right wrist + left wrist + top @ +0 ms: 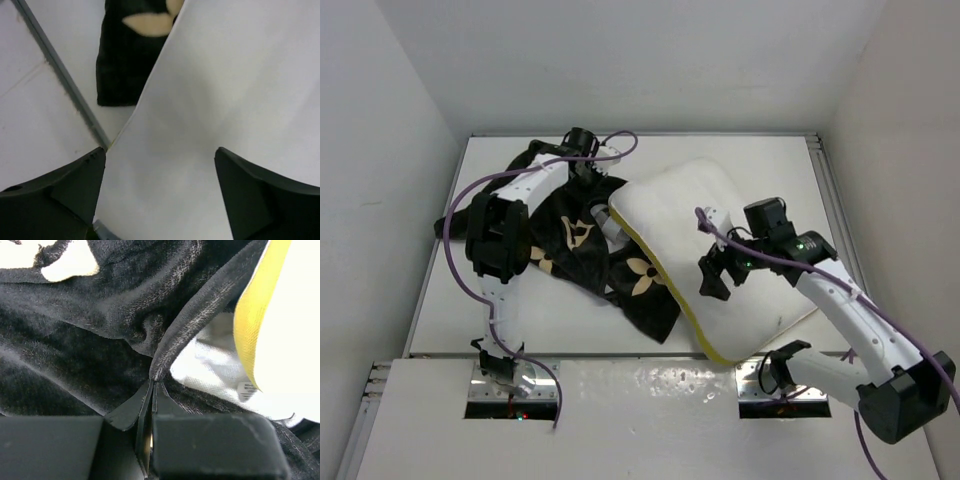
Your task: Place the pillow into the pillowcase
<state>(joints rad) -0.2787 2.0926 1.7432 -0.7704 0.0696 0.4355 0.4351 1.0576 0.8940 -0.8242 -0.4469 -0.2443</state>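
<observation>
Of the two tools, the left tool (pixel 152 385) was clamped narrow on a folded hem of the one pillowcase (pixel 75 355), with black velvet bunched ahead of its tips. Just to that tool's right ran the yellow piping (pixel 257 315) of the one pillow (pixel 300 340). The right tool (pixel 160 170) stood wide, its two fingers (pixel 60 195) spread over the pillow's white face and holding nothing. The pillowcase lay ahead and to its left. Both things rested on the desk (pixel 440 310), touching.

Apart from the "LV" monogram on the pillowcase, no readable text, label or number shows on the pillow (pixel 680 210) or pillowcase (pixel 575 240).
</observation>
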